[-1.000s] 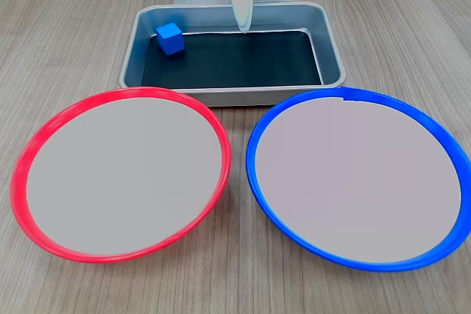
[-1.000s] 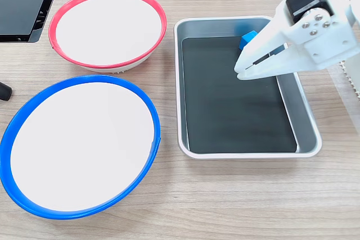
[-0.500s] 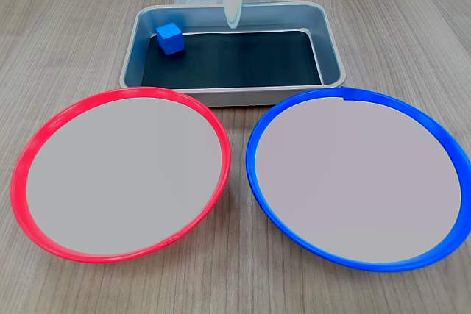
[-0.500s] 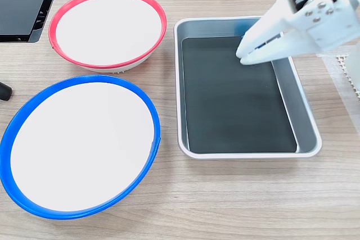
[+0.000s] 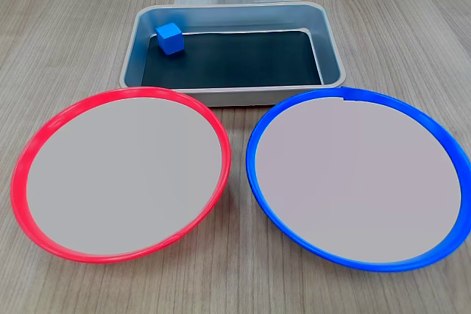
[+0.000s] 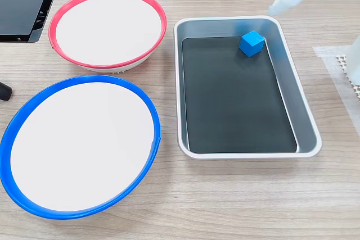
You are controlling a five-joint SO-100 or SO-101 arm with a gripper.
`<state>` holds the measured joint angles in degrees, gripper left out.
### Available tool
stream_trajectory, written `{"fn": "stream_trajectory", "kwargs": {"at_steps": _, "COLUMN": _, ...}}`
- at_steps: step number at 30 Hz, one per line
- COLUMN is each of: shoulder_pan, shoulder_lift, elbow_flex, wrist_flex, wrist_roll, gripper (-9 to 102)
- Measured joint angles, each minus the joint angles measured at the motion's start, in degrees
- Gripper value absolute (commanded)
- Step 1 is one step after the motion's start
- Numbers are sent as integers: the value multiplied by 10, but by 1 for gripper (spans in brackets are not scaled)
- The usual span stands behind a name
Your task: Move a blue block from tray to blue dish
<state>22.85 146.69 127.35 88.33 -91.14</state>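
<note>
The small bright-blue cube (image 5: 169, 38) (image 6: 252, 42) is being shown resting on the dark base of the rectangular grey metal tray (image 5: 333, 56) (image 6: 306, 122), in a far corner close to the wall. In a fixed view, the white gripper (image 6: 277, 9) is being seen blurred just beyond the tray's rim, apart from the cube; whether its jaws are parted cannot be told. The large round blue-rimmed dish (image 5: 254, 170) (image 6: 152, 119) and the red-rimmed dish (image 5: 221, 145) (image 6: 160, 18) are lying beside the tray on the wooden table (image 5: 412, 34) (image 6: 225, 200).
</note>
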Motion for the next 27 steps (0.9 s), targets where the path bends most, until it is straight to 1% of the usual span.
{"fn": "stream_trajectory", "kwargs": {"at_steps": 1, "shoulder_pan": 18, "shoulder_lift": -17, "elbow_flex": 5, "wrist_flex": -2, "wrist_roll": -33, "gripper": 18}}
{"fn": "stream_trajectory", "kwargs": {"at_steps": 3, "shoulder_pan": 55, "shoulder_lift": -23, "elbow_flex": 20, "wrist_flex": -7, "wrist_roll": -91, "gripper": 24}}
{"fn": "stream_trajectory", "kwargs": {"at_steps": 5, "shoulder_pan": 77, "shoulder_lift": -45, "elbow_flex": 33, "wrist_flex": -19, "wrist_roll": -111, "gripper": 29}}
{"fn": "stream_trajectory", "kwargs": {"at_steps": 9, "shoulder_pan": 111, "shoulder_lift": -54, "elbow_flex": 67, "wrist_flex": -54, "wrist_roll": -133, "gripper": 26}}
{"fn": "stream_trajectory", "kwargs": {"at_steps": 14, "shoulder_pan": 124, "shoulder_lift": -92, "elbow_flex": 81, "wrist_flex": -112, "wrist_roll": -174, "gripper": 32}}
{"fn": "stream_trajectory", "kwargs": {"at_steps": 22, "shoulder_pan": 121, "shoulder_lift": -196, "elbow_flex": 40, "wrist_flex": -195, "wrist_roll": -339, "gripper": 31}}
{"fn": "stream_trajectory", "kwargs": {"at_steps": 27, "shoulder_pan": 98, "shoulder_lift": -247, "elbow_flex": 26, "wrist_flex": -231, "wrist_roll": -425, "gripper": 30}}
